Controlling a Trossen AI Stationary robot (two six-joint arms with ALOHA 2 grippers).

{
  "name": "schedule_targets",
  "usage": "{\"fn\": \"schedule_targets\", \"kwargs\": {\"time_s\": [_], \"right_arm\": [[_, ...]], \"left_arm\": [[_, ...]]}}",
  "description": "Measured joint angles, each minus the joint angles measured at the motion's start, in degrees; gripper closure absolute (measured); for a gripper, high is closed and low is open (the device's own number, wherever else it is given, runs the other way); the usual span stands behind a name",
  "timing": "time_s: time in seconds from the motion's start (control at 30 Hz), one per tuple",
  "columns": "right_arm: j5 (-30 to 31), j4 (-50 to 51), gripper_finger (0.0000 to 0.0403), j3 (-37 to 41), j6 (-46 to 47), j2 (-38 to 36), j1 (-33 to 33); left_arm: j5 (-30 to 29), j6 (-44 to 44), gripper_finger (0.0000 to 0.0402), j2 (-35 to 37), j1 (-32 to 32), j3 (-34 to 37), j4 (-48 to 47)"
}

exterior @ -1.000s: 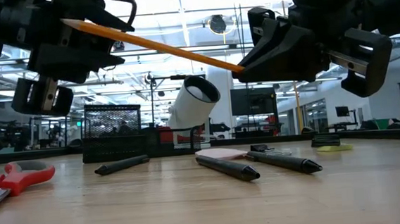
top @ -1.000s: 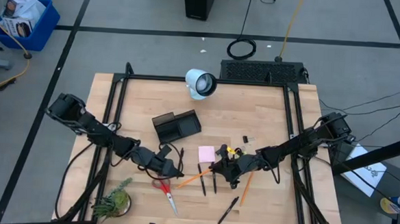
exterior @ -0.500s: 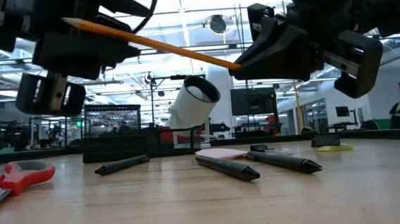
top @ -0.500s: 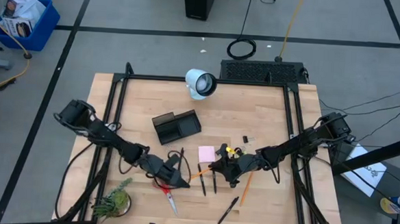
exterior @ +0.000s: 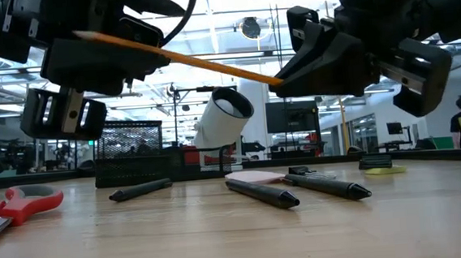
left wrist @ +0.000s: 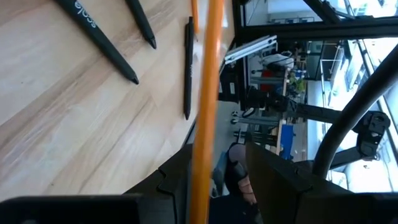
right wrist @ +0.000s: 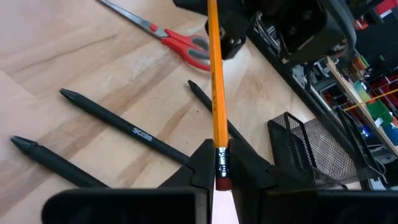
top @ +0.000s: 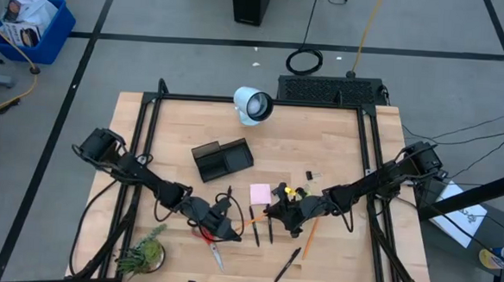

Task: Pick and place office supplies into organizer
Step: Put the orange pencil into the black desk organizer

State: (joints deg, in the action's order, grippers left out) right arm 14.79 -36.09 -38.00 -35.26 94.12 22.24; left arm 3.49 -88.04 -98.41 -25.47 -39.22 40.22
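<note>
The orange pencil [exterior: 185, 60] is in the air above the front middle of the table [top: 339, 137], held between both arms, with black pens [top: 271, 227] and the red-handled scissors [top: 208, 240] lying below it. The right gripper [right wrist: 219, 167] has its jaws clamped on the eraser end. The left gripper [left wrist: 214, 165] has its jaws around the shaft near the pointed end; they stand half apart, and I cannot tell if they really press on the wood. In the low view the pencil's long axis is tilted, with the sharpened tip higher, on the left gripper's side, and the eraser lower. From above it runs almost across the table, tip toward the left arm. I judge it light, stiff and smooth, so it can slide or turn in a loose grip, and the tip is fragile. A hold on the middle of the shaft seems safest for carrying it to the black organizer [top: 222, 158], which is well apart, further back
</note>
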Motion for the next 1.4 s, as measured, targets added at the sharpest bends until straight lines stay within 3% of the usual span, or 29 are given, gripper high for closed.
{"fn": "schedule_targets", "kwargs": {"time_s": [0.37, 0.6, 0.83, 1.03, 1.27, 1.4], "right_arm": [[0.2, -1.0, 0.0376, 0.0, 0.2, 0.0, 1.1], [0.1, -1.3, 0.0378, 0.0, 0.6, 0.0, 1.1], [-0.8, -1.4, 0.0372, 0.0, 4.0, 0.0, 1.1], [-2.8, -0.5, 0.0360, 0.0, 7.1, 0.0, 1.6], [-2.7, 0.8, 0.0308, 0.0, 11.8, -4.1, 1.6], [-2.6, 2.3, 0.0283, 0.0, 16.8, -7.4, 1.8]], "left_arm": [[1.3, 0.4, 0.0262, 0.0, 0.1, 0.0, -0.1], [2.8, -0.1, 0.0330, 0.0, 1.5, 0.0, -0.7], [6.1, 7.3, 0.0391, 0.2, 2.8, 0.0, -2.0], [6.9, 10.9, 0.0376, 0.1, 2.5, 0.0, -3.8], [6.9, 15.5, 0.0393, 0.0, 1.0, 0.0, -10.7], [4.7, 19.3, 0.0376, 0.0, 0.3, 0.1, -11.3]]}}
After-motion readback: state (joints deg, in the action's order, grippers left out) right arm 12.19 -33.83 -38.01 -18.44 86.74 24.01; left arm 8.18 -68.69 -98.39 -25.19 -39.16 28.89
